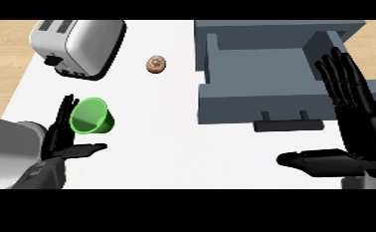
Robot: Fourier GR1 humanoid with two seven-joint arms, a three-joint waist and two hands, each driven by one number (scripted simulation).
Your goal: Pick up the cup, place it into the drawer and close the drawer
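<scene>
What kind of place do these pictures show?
Most likely a kitchen: a silver toaster stands on a white counter, with a green cup and an open grey drawer.

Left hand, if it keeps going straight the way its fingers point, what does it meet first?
Probably the green cup, lying just right of the left hand's straight fingers; farther along that line stands the toaster. Height is hard to judge from above.

Glossy metal toaster (79,47), matt grey drawer (257,76), smooth green cup (92,116)
</scene>
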